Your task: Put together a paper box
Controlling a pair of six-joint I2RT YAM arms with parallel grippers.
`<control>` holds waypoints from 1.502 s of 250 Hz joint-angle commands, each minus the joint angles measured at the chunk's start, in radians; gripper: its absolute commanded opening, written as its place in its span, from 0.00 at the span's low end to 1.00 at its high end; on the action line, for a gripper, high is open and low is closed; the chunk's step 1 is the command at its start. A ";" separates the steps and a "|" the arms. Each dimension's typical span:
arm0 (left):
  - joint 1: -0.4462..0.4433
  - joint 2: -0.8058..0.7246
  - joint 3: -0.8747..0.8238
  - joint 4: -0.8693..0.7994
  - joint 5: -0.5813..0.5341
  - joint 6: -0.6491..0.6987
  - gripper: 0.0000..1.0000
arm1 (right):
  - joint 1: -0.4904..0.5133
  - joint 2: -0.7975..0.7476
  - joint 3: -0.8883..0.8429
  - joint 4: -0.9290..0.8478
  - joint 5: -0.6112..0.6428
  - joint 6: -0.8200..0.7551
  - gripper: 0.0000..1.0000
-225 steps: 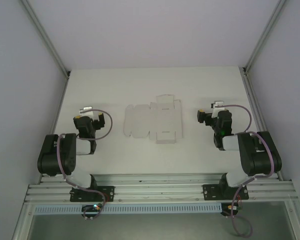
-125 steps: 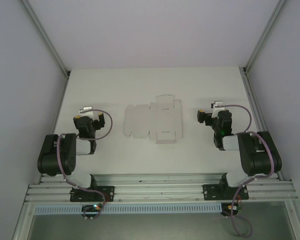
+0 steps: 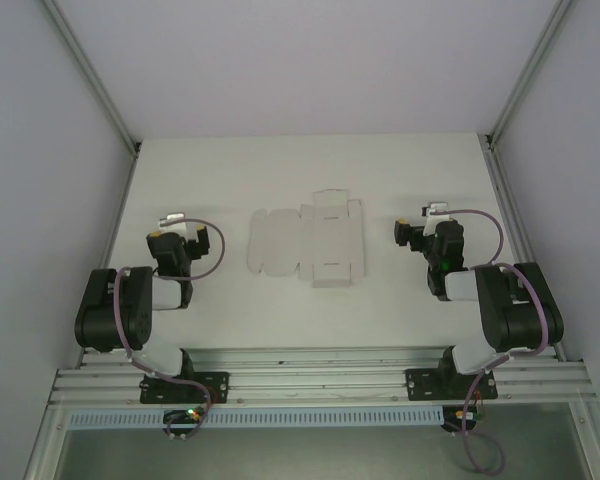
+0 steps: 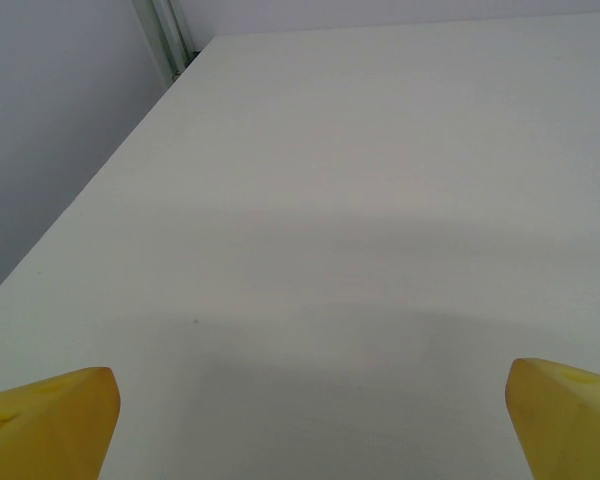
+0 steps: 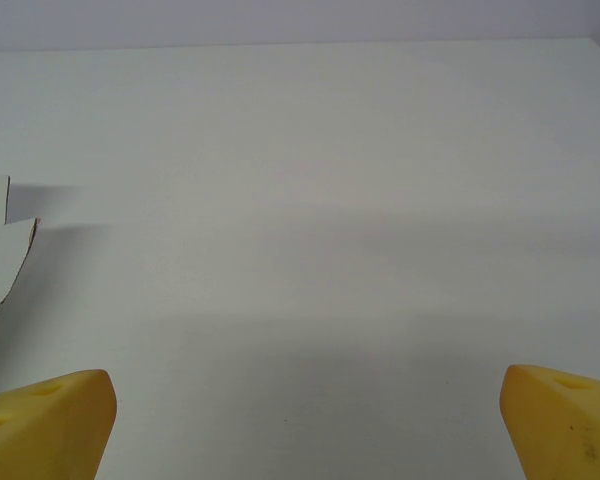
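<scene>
The paper box (image 3: 307,239) lies as a flat white die-cut sheet with flaps and tabs in the middle of the white table (image 3: 280,170). Its right edge shows at the left border of the right wrist view as the sheet's corner (image 5: 0,250). My left gripper (image 3: 173,222) rests folded back to the sheet's left, apart from it, and my right gripper (image 3: 435,214) to its right, also apart. In the left wrist view the left gripper (image 4: 310,420) stands open with bare table between its yellow fingertips (image 4: 50,420). The right gripper (image 5: 305,420) is likewise open with nothing between its yellow fingertips (image 5: 50,415).
Grey walls with aluminium posts (image 3: 90,75) enclose the table on the left, back and right. An aluminium rail (image 3: 320,375) at the near edge carries both arm bases.
</scene>
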 commanded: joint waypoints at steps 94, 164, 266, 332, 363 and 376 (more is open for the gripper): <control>-0.045 -0.278 0.130 -0.433 -0.064 -0.029 1.00 | 0.092 -0.254 0.217 -0.580 0.086 0.067 1.00; -0.189 -0.446 0.287 -0.917 0.053 -0.222 1.00 | 0.392 -0.246 0.465 -0.956 0.086 0.310 1.00; -0.295 -0.226 0.443 -1.073 0.344 -0.383 1.00 | 0.478 0.089 0.588 -0.987 -0.086 0.501 1.00; -0.297 -0.068 0.513 -1.071 0.448 -0.395 1.00 | 0.444 0.235 0.583 -0.970 -0.092 0.519 1.00; -0.297 -0.009 0.539 -1.071 0.472 -0.390 1.00 | 0.430 0.256 0.554 -0.968 -0.070 0.522 1.00; -0.297 0.009 0.541 -1.058 0.486 -0.388 1.00 | 0.422 0.261 0.545 -0.971 -0.069 0.528 1.00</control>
